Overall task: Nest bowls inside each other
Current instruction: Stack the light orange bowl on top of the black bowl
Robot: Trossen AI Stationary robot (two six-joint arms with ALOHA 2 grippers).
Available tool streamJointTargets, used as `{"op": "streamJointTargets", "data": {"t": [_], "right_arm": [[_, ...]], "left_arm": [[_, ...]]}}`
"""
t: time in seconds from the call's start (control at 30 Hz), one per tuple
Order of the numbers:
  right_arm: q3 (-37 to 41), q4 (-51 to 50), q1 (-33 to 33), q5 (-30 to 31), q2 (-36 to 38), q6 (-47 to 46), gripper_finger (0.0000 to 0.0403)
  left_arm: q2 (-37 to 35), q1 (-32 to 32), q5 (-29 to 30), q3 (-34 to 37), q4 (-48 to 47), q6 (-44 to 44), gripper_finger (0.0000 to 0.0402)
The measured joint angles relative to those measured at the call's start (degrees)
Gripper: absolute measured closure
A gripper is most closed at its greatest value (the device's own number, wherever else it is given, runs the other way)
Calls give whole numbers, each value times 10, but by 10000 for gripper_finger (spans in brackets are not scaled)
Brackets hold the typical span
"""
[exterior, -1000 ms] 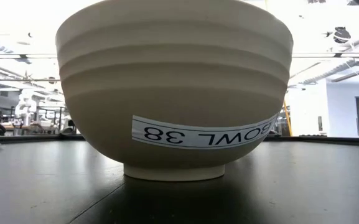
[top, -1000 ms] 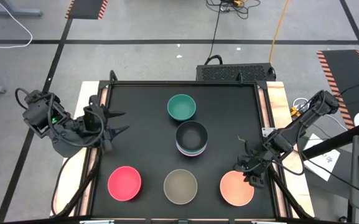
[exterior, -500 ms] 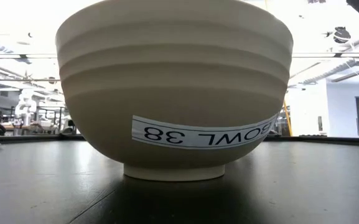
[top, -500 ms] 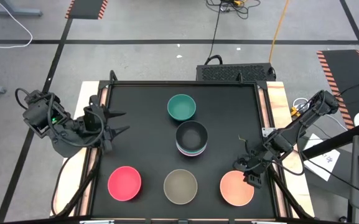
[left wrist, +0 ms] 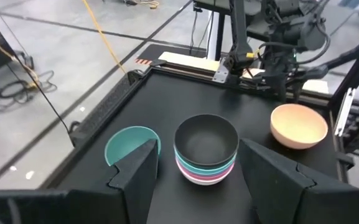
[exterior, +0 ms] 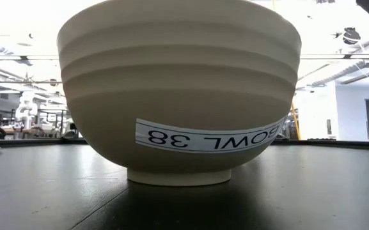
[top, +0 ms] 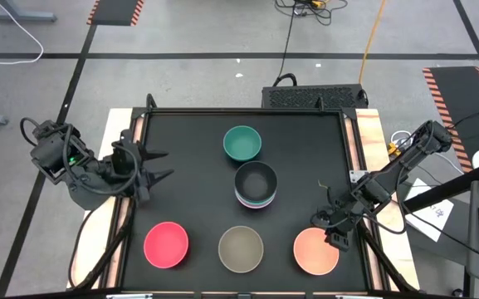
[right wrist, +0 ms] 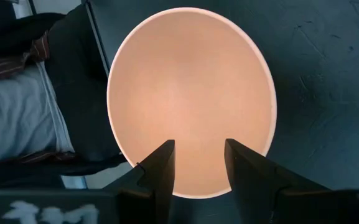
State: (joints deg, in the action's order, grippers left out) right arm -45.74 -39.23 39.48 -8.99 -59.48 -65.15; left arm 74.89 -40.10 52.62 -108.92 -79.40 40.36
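On the black table top (top: 297, 166), the right gripper (top: 332, 229) hangs just above the far rim of the peach-orange bowl (top: 315, 252) at the near right, its two fingers (right wrist: 157, 171) parted with a gap between them and holding nothing. The left gripper (top: 158, 164) waits at the table's left edge, fingers spread wide and empty. Near the middle stands a stack of nested bowls (top: 256, 185) with a black one on top and teal and pink rims showing beneath. A teal bowl (top: 242, 143) sits just beyond it. Along the near edge stand a red-pink bowl (top: 166, 245) at left and an olive-grey bowl (top: 241, 248) in the centre, labelled "BOWL 38".
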Motion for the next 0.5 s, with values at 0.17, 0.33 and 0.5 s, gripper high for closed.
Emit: {"op": "streamJointTargets", "data": {"t": [0.17, 0.33, 0.5], "right_arm": [[0, 0, 0, 1, 0, -27, 273], [0, -3, 0, 26, 0, -57, 273], [0, -6, 0, 46, 0, -87, 273]], "left_arm": [[1, 0, 0, 0, 0, 43, 174], [9, 0, 0, 1, 0, 61, 174], [31, 0, -5, 1, -1, 49, 174]]}}
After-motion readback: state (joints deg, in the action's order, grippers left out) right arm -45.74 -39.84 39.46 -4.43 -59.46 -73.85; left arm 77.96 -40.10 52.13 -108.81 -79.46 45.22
